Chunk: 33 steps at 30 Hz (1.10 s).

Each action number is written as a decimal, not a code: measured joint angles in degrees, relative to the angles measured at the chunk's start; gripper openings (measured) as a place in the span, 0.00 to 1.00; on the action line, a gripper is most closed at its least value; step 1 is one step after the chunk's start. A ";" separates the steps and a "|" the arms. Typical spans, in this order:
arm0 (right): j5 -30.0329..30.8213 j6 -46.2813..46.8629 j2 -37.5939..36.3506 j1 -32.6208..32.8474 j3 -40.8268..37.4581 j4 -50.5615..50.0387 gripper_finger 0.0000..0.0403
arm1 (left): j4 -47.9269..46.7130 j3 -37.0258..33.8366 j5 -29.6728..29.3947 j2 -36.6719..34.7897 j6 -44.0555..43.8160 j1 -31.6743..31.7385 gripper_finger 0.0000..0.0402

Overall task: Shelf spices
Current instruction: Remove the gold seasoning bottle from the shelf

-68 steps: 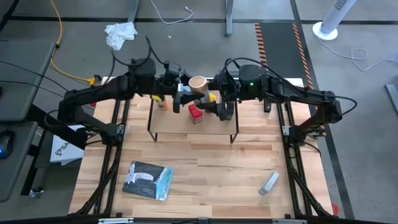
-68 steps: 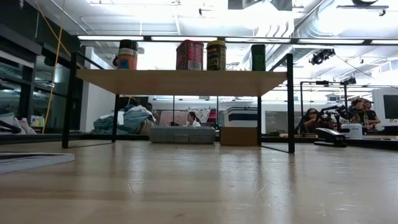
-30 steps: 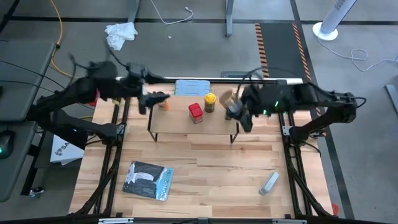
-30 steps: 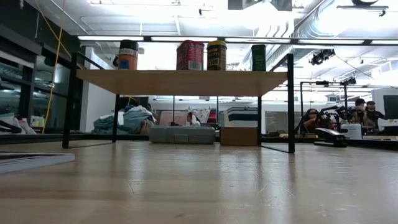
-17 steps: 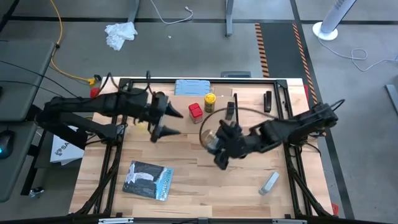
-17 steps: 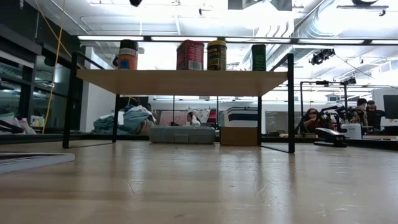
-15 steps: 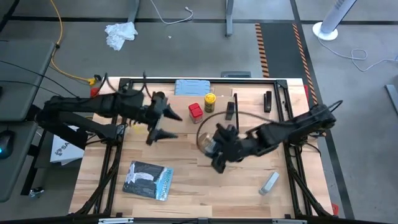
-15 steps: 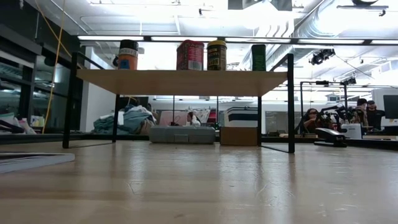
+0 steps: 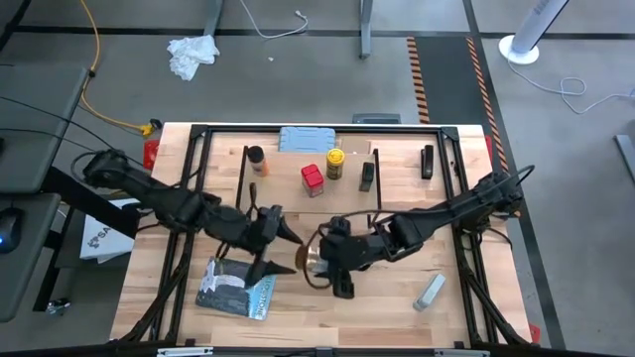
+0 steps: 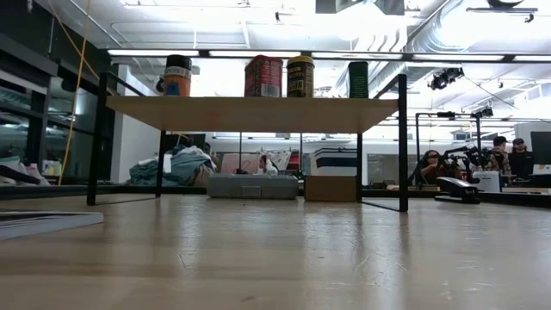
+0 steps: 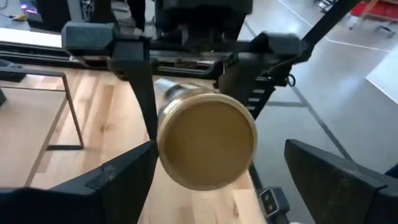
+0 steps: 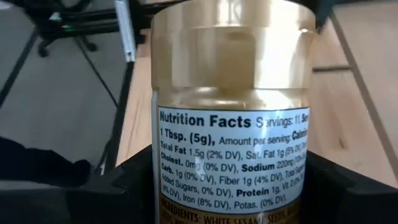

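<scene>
Gold-capped tan cylinder (image 9: 314, 258) sits clamped in the right gripper (image 9: 319, 260), cap offered toward the wide-open left gripper (image 9: 281, 248), likely for handover.

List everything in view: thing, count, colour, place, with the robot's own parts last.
shelf: one, light wood top with black wire legs, far middle of the table.
amber jar: one, black cap, left end of the shelf.
red tin: one, on the shelf, middle.
yellow jar: one, on the shelf, right of the red tin.
black tin: one, right end of the shelf.
tan cylinder: one, gold lid, held over the table's near middle.
blue-grey case: one, far edge, behind the shelf.
booklet: one, grey-blue, near left.
grey bar: one, near right.
left gripper: open, facing the cylinder.
right gripper: shut on the cylinder.
</scene>
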 joint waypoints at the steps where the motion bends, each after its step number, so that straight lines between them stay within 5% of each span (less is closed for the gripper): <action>1: -0.76 -1.17 0.05 0.15 0.00 0.63 0.65 | -1.11 0.83 -1.61 0.88 -0.29 -0.90 0.86; 8: -3.15 -3.54 -0.04 0.62 0.07 0.79 0.65 | -4.45 4.78 -9.34 4.89 3.17 -3.35 0.86; 28: -3.02 -3.15 0.07 -4.08 0.02 2.52 0.65 | -10.14 8.97 -7.11 8.10 10.78 0.65 0.86; 33: -3.27 -3.12 0.07 -4.08 0.02 1.61 0.65 | -10.22 8.97 -8.15 7.47 11.21 0.63 0.79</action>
